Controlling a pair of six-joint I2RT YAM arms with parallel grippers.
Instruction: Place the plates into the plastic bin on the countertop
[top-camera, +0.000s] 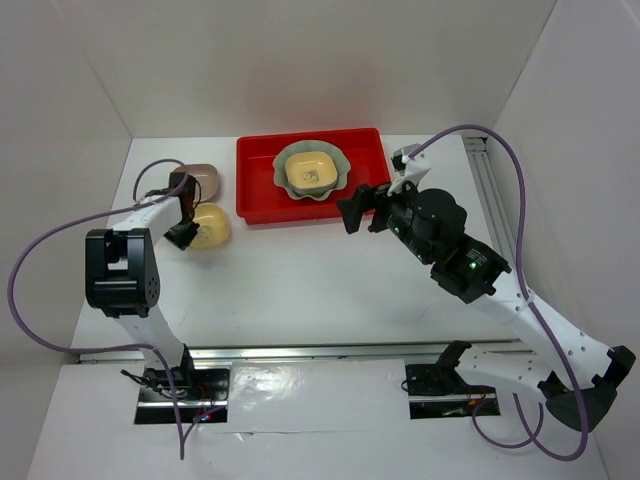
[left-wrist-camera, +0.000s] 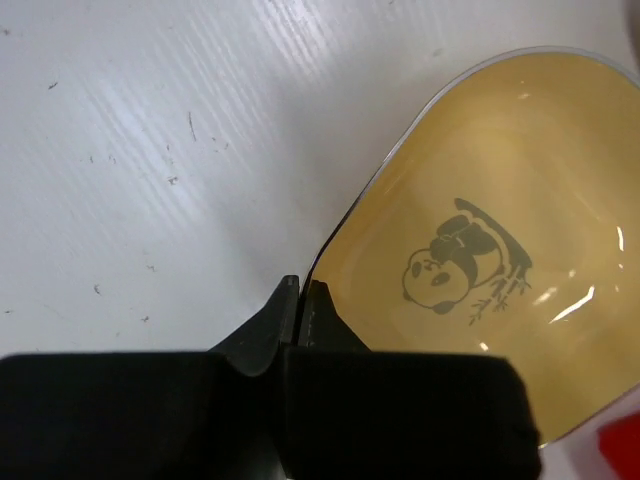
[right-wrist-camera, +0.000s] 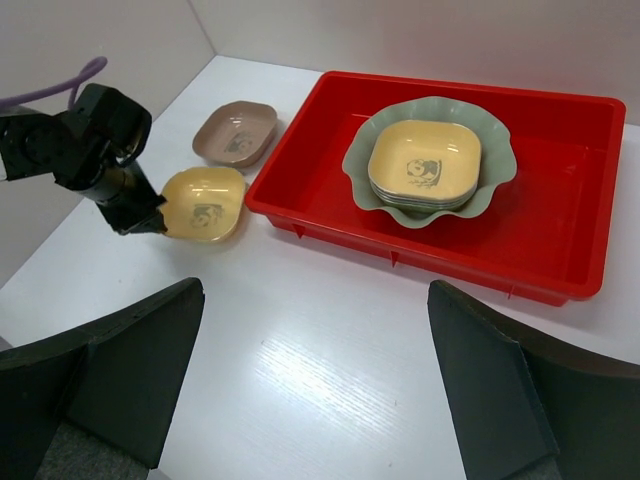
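I am pinching my left hand (left-wrist-camera: 300, 290) shut on the near rim of a small yellow dish (left-wrist-camera: 490, 270), with one finger inside the lip and the other outside it. This yellow dish has a panda printed on its floor and is sitting on the white bench (top-camera: 300, 280), at the left and just beside the red bin's left front corner. I cannot tell whether its base is resting flat or is a little raised.

I am holding my right hand (right-wrist-camera: 315, 290) wide open with nothing between its fingers. It is hanging over bare bench near the bin's right front corner.

A little farther back on the left, a brownish-pink dish (top-camera: 203, 178) is lying upright on the bench, close to the bin's left wall but outside it.

The red bin (right-wrist-camera: 560, 250) is standing at the back of the bench. Inside it, a large pale green scalloped dish (right-wrist-camera: 495, 180) is resting on the floor, toward the middle. A stack of small dishes (right-wrist-camera: 425, 160) is nesting in that dish, and the top one is yellow with the same panda print. Greenish rims are showing beneath it, but I cannot count them.
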